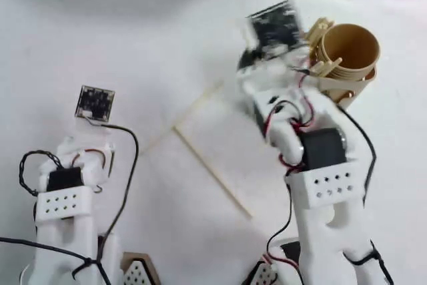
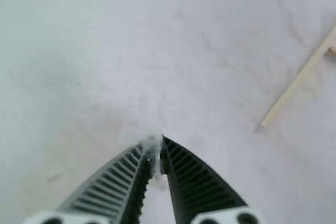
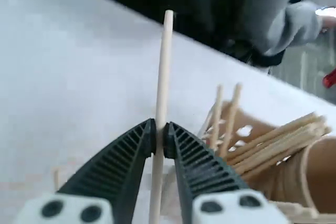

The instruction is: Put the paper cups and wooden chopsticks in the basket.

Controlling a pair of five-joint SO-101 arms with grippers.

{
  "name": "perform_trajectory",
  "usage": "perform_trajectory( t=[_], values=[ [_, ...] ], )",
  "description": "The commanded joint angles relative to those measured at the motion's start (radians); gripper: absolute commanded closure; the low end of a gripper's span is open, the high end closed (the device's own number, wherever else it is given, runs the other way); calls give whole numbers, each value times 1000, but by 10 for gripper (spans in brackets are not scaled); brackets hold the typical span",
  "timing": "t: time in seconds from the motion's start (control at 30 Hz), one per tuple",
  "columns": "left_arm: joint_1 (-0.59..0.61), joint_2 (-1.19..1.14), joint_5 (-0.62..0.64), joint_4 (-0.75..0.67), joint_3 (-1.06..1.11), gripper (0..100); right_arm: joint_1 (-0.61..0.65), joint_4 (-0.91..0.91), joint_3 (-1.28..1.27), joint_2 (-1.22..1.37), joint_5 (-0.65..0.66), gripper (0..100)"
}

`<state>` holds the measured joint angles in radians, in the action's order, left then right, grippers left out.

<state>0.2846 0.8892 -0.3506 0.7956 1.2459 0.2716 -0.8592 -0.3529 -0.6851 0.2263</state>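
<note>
White table [image 1: 133,31], right jaws pinching chopstick [image 3: 161,77] beside basket [image 1: 359,87] near far edge

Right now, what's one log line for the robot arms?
right gripper: shut on wooden chopstick, by basket | left gripper: shut, empty, over table | on table: two loose chopsticks

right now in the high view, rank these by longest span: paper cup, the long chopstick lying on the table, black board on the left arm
1. long chopstick: thin but longest
2. paper cup
3. black board: smallest, though it sits raised, nearer the camera
</note>
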Motion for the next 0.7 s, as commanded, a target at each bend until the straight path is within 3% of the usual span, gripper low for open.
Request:
perform_trajectory(
  t=[0.0,0.17,0.37,0.57,0.67],
  values=[
    [4,21,3,-18,-6,958,-73,193,44,-25,-64,980],
    [2,19,3,-18,-6,958,-120,473,5,-25,-152,980],
    [2,19,3,-18,-6,958,-166,756,-126,-25,-115,980],
    [2,19,3,-18,-6,958,-202,1147,-345,-24,-114,980],
    [2,19,3,-18,-6,958,-202,1228,-443,-24,-112,980]
  ],
)
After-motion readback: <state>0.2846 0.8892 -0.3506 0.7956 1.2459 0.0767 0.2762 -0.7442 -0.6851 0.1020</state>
